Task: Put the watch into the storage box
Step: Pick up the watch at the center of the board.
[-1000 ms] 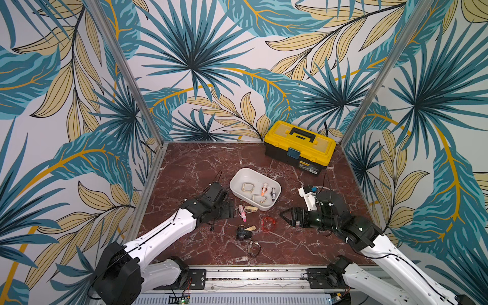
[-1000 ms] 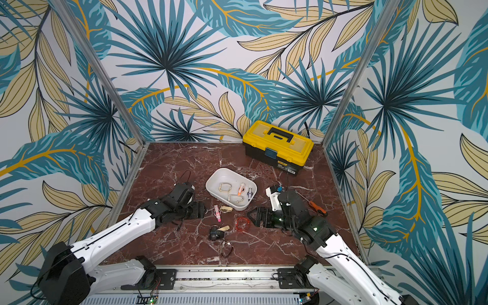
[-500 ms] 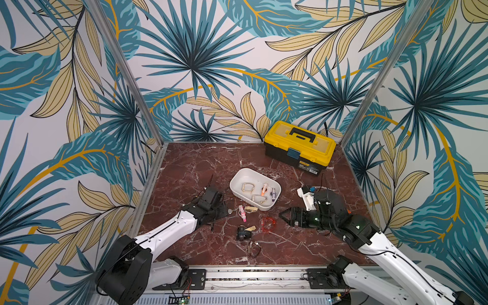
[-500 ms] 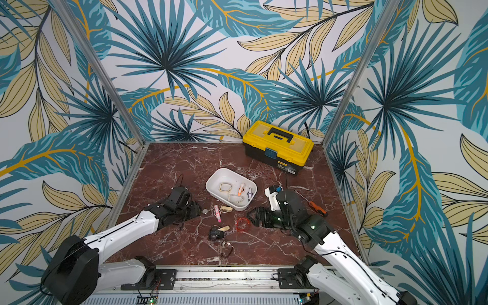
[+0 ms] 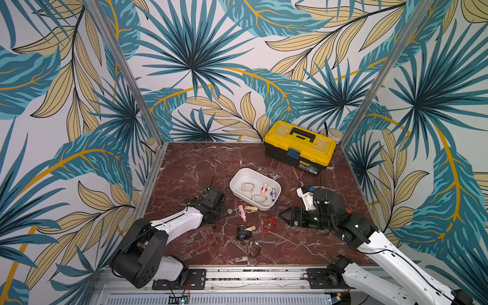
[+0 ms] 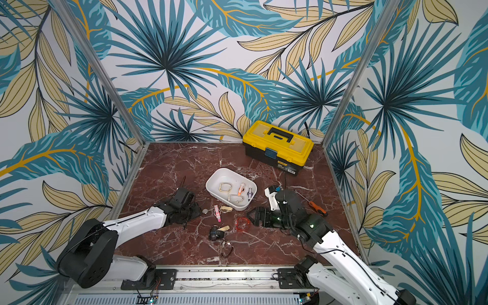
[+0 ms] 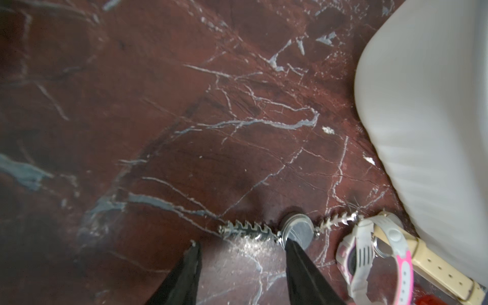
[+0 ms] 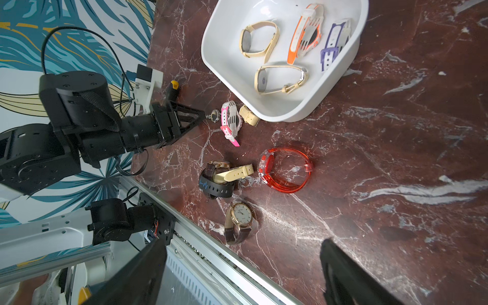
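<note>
A small silver watch with a toothed chain strap lies on the marble left of the white storage box, also seen as the silver watch. My left gripper is low over the table, its jaws partly apart with only bare marble between them. One fingertip touches the watch face's edge, and the strap runs just past both tips. The storage box holds several watches. My right gripper hangs wide open and empty, right of a red see-through watch.
A pink-and-white watch and a cream strap lie against the box's front wall. A black watch and a brown leather watch lie nearer the front rail. A yellow toolbox stands at the back right. An orange-handled screwdriver lies right.
My left arm has sunk lower and its jaws have narrowed at the silver watch. The right arm has barely moved.
</note>
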{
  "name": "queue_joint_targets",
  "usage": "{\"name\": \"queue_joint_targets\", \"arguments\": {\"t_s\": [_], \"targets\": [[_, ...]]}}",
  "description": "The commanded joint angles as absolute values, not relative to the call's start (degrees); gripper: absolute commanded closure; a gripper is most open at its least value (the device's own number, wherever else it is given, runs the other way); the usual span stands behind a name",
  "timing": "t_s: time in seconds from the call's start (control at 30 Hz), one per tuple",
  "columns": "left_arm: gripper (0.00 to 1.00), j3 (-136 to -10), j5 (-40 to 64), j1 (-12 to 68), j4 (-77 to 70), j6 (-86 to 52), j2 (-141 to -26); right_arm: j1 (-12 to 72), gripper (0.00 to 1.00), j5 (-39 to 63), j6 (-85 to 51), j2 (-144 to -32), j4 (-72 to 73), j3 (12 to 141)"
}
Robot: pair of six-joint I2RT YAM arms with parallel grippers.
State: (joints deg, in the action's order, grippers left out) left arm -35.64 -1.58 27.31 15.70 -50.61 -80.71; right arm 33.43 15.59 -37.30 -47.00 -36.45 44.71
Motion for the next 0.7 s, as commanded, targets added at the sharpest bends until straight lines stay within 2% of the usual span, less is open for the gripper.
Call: {"name": "queue_joint_targets", "arguments": {"t_s": [0.0, 0.23, 0.67], "targets": [[0.48, -35.64, -2.72, 26.85, 13.62, -50.84, -81.93, 33.72, 0.06, 16.23, -36.99, -46.95, -36.56, 43.24], [0.59, -36.04, -2.13, 26.44, 13.45, -50.09, -84.03, 33.65, 0.06, 16.11, -37.09, -46.85, -36.43, 42.82], [0.85, -35.24, -2.17, 26.24, 14.58, -48.44, -83.22, 33.75, 0.06, 20.04, -37.88, -49.45, -31.09, 41.64]]}}
